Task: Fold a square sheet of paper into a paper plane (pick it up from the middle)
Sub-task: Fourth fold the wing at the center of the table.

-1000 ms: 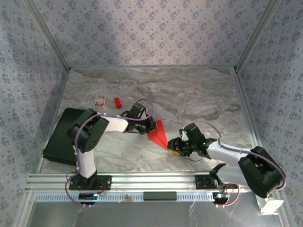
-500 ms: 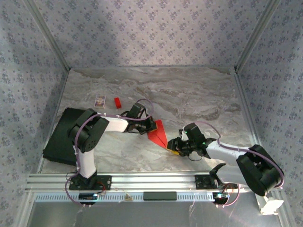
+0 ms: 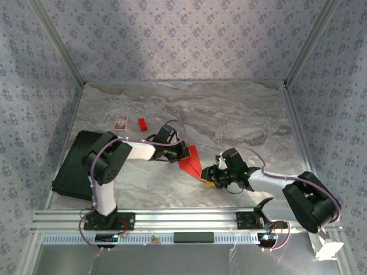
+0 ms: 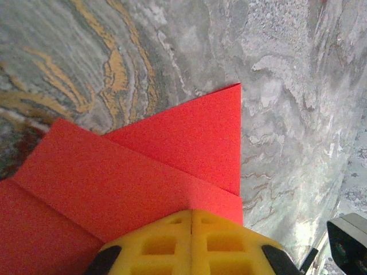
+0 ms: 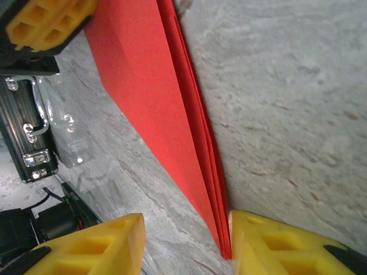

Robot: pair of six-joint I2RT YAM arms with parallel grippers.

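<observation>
The table (image 3: 241,114) is a broad slab with a grey marbled finish, veined in ochre where the left wrist camera looks close. A black case with metal latches lies at its left edge.

Near the middle of the table lies the paper plane (image 3: 192,161). It is bright red and matte, folded into a long wedge narrowing to a sharp point at its near end. From the right wrist its long edge shows several thin layers stacked close together (image 5: 172,114). From the left wrist, crisp overlapping flaps meet at straight creases (image 4: 172,149).

The left gripper (image 3: 182,153) sits on the plane's wide end. Its ribbed yellow plastic fingertips (image 4: 166,240) are pressed flush together, with only a seam between them. They look to be bearing down on the paper rather than pinching it, though that is hard to judge.

The right gripper (image 3: 206,173) stands low at the pointed end with its jaws parted. The paper's tip runs into the gap, hard against one yellow finger (image 5: 269,240).

Well apart, toward the far left, a small patterned card (image 3: 121,121) lies just beside a tiny red rectangular block (image 3: 142,124).
</observation>
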